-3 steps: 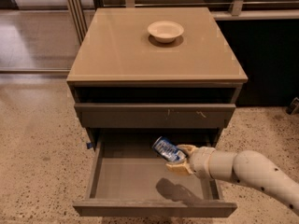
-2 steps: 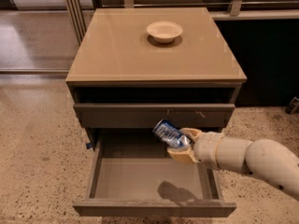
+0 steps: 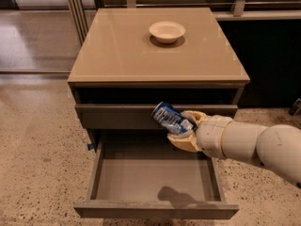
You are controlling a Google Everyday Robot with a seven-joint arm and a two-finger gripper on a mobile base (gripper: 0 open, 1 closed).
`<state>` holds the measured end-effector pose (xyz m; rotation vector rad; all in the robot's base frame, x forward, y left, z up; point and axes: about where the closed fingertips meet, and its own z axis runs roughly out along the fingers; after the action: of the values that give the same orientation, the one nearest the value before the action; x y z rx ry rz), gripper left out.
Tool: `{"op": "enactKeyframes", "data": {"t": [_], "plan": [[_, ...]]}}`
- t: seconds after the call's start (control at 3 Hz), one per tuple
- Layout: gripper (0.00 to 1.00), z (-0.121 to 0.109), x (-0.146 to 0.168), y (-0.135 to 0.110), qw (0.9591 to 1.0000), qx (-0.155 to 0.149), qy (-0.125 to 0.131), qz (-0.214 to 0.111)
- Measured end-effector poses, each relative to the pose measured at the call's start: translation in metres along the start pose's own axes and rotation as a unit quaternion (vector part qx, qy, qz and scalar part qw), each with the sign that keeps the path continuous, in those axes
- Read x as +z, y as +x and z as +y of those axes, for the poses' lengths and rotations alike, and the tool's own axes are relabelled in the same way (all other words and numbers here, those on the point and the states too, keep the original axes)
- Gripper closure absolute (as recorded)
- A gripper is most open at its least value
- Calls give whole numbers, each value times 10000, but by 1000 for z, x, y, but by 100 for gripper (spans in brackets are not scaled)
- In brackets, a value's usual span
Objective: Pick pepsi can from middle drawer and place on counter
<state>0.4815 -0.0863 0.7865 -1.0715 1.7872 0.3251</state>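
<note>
Though the speckled floor (image 3: pixel 37 140) around the bench (image 3: pixel 141 55) leaves room, the bench's glossy top looks slick, bare but for a bowl (image 3: pixel 167 31) toward its back. Below the benchtop the drawer (image 3: pixel 155 178) stands open. Before the bench front, the gripper (image 3: pixel 186 130) has its jaws clenched on the tilted can (image 3: pixel 168 117). The can is light, thin-walled and probably slippery; hold it mid-body.

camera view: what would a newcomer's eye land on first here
First the blue can, tilted and clamped in the cream gripper, which holds it in mid-air over the back of the open drawer. Next comes the pale bowl, sitting toward the back of the glossy tan counter.
</note>
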Motion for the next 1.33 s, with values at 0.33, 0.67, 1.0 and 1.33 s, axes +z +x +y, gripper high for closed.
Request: {"op": "enactKeyframes", "data": {"t": [0.33,0.67,1.0,1.33], "plan": [[100,0,3,-4,10000,-4,-17,-97],[100,-21,-4,-35,9994,-283,108,-193],[100,-46,-16,-77,9967,-690,372,-197],[100,-79,-17,-105,9947,-857,547,-169]]}}
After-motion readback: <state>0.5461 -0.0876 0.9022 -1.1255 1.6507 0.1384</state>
